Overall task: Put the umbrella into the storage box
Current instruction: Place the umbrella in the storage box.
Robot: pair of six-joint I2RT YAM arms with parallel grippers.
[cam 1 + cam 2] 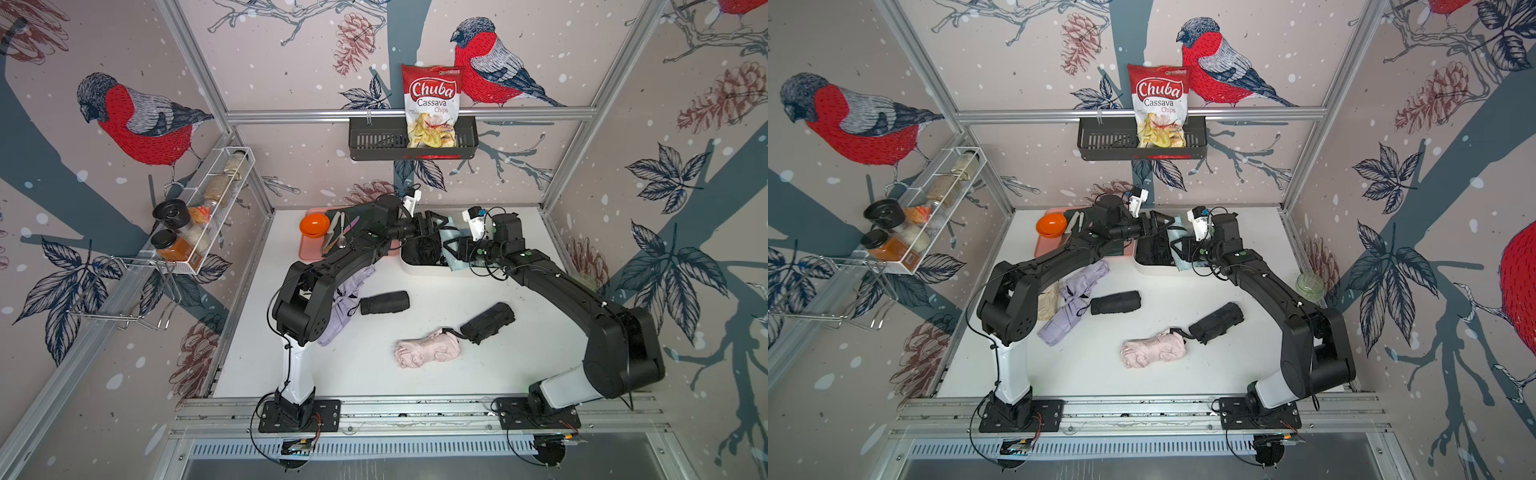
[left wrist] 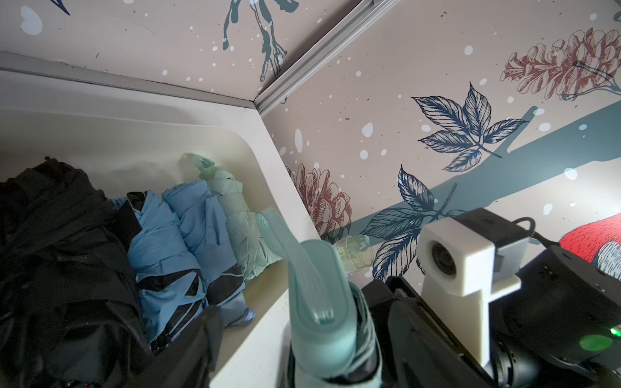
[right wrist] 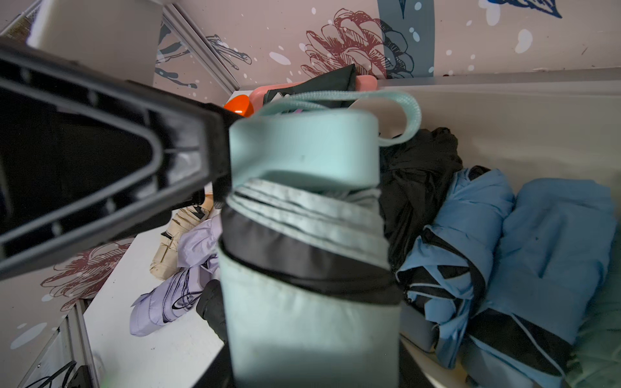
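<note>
The right end effector [image 1: 456, 247] is pinching the mint umbrella [image 1: 449, 233] around its folded cloth. It holds it over the middle of the storage box [image 1: 419, 272], which stands at the back of the counter [image 1: 415, 374] just beside the pink tray [image 1: 306, 251]. In the right wrist view the mint umbrella [image 3: 302, 295] fills the middle, with its handle and strap loop pointing away from the camera. Whether its lower end rests on anything in the box I cannot tell.

The left end effector [image 1: 438, 229] reaches in from the tray side with its jaws spread. Seen from the right wrist, one of its fingers [image 3: 100, 161] lies right against the side of the umbrella's handle. In the left wrist view the handle [image 2: 319, 295] rises beyond the box's near wall, and a strip of that wall shows between it and the finger [image 2: 201, 342] at the edge of the picture.

Inside the storage box [image 2: 134, 144] lie a black umbrella [image 2: 60, 252], two blue umbrellas [image 2: 174, 242] and a pale green umbrella [image 2: 235, 215], packed side by side.

Out on the counter, well apart from both end effectors, lie a lilac umbrella [image 1: 349, 301], two black ones [image 1: 384, 302] [image 1: 488, 322] and a pink umbrella [image 1: 428, 351].
</note>
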